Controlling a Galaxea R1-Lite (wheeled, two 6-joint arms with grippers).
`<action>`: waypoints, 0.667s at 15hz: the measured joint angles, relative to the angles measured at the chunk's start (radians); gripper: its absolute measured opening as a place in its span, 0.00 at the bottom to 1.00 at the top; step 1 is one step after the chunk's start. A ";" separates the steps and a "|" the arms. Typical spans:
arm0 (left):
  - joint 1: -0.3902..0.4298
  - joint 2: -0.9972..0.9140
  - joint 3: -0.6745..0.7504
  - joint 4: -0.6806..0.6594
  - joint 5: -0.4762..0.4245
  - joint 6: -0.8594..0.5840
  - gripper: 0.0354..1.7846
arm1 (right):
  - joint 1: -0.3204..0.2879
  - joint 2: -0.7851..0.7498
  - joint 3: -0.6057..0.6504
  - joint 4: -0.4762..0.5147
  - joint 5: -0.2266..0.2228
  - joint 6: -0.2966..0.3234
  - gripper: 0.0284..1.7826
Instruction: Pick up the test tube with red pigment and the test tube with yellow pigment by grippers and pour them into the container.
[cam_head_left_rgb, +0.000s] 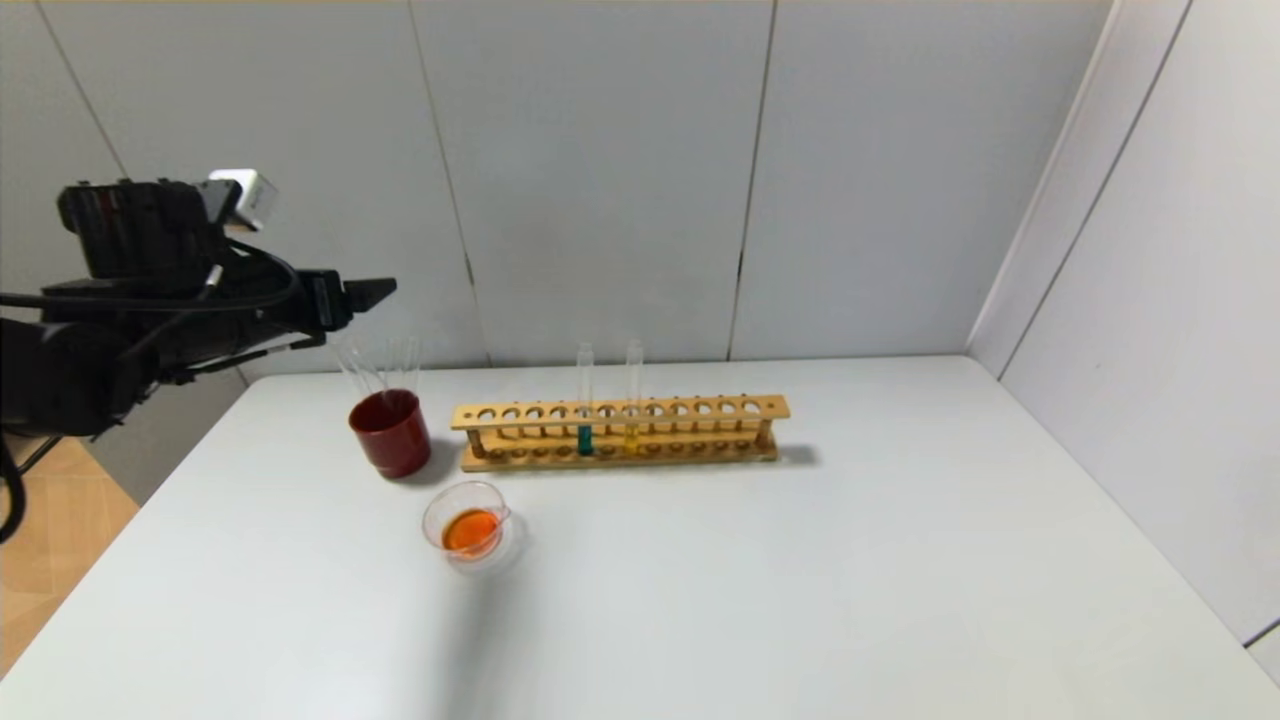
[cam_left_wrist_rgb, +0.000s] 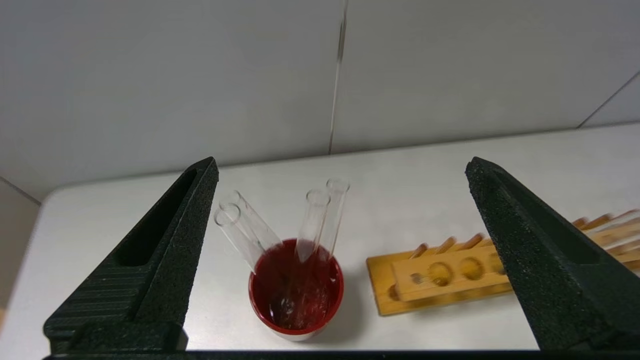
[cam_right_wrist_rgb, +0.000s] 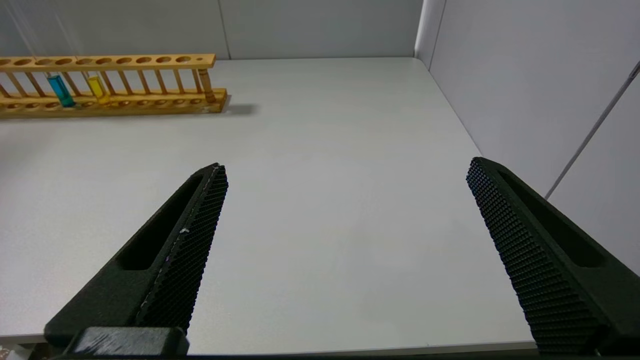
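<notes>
The bench (cam_head_left_rgb: 800, 600) carries a wooden rack (cam_head_left_rgb: 620, 432) lying across my view, with its long axis left to right. My left gripper (cam_head_left_rgb: 370, 291) hangs high over the bench's left far corner with its jaws wide open and nothing between them. My right gripper (cam_right_wrist_rgb: 345, 167) is well above the right part of the bench, jaws open as well, and holds nothing.

The red cup (cam_head_left_rgb: 390, 433) stands just left of the rack, below the left gripper. The dish (cam_head_left_rgb: 468, 525) is in front of the cup, near it but not touching, and holds orange liquid; its lip points right. I judge both pigments are already poured.

The risk is here: if the left gripper comes straight down, a jaw may strike the empty tubes (cam_left_wrist_rgb: 315, 220) and tip the cup toward the dish.

Four such tubes lean in the cup, mouths up, fanned apart in two pairs. Which one held red I cannot tell. In the rack a green tube (cam_head_left_rgb: 585, 400) and a pale yellow tube (cam_head_left_rgb: 632, 400) stand upright, mouths up.
</notes>
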 joint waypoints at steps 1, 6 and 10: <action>0.001 -0.067 0.007 0.033 0.002 0.000 0.97 | 0.000 0.000 0.000 0.000 0.000 0.000 0.98; 0.006 -0.455 0.083 0.259 0.013 0.001 0.97 | 0.000 0.000 0.000 0.000 0.000 0.000 0.98; 0.006 -0.748 0.192 0.365 0.012 0.001 0.97 | 0.000 0.000 0.000 0.000 0.000 0.000 0.98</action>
